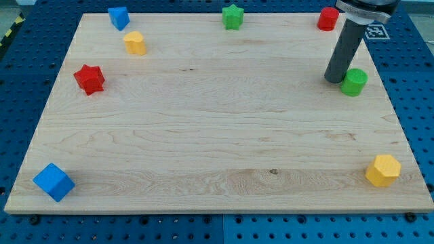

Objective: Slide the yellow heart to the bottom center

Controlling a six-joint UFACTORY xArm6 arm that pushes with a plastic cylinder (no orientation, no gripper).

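Note:
Two yellow blocks show. One yellow block (135, 43), near the view's top left, looks like the heart, though its shape is not sharp. The other yellow block (383, 169), at the bottom right corner, looks like a hexagon. My tip (334, 80) rests on the board at the upper right, far from both. It stands just left of a round green block (354, 81) and touches it or nearly does.
The wooden board (217, 135) also holds a blue block (119, 17) at the top left and a green star (232, 16) at the top centre. A red block (328, 18) is at the top right, a red star (89, 78) at the left, and a blue cube (53, 181) at the bottom left.

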